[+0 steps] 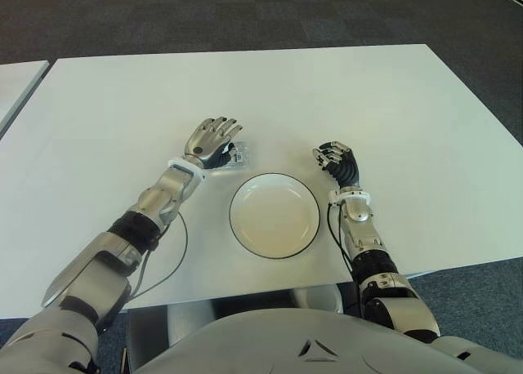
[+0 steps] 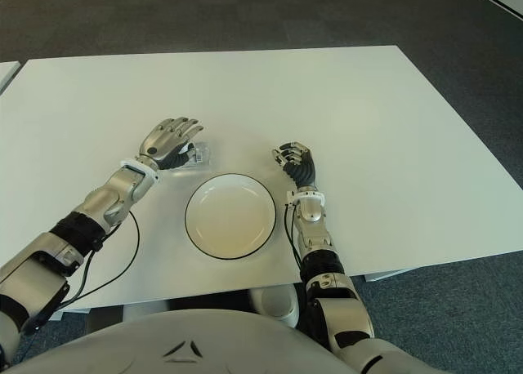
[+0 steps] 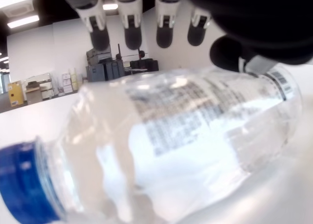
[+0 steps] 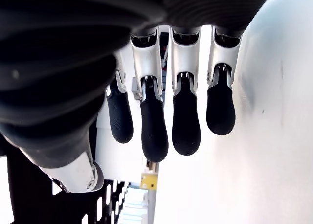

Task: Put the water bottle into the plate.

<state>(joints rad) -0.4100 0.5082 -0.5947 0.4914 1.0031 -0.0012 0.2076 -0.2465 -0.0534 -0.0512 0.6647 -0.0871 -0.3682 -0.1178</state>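
Clear water bottle (image 3: 186, 136) with blue cap (image 3: 22, 185), white black-rimmed plate (image 1: 274, 215), white table (image 1: 368, 104), dark checked carpet (image 1: 245, 15)

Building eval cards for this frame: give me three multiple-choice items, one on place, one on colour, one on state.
1. Where is the clear plastic water bottle?
A. lying on the white table, under the left hand
B. in the plate
C. in the right hand

2. The bottle's cap is:
A. red
B. blue
C. white

3. The round white plate with the dark rim is:
A. holding the bottle
B. upside down
C. empty

Answers: 1 A, the left wrist view shows it on its side below spread fingers. 2 B, the same view shows blue. 3 C, nothing lies in it; the right hand holds nothing.
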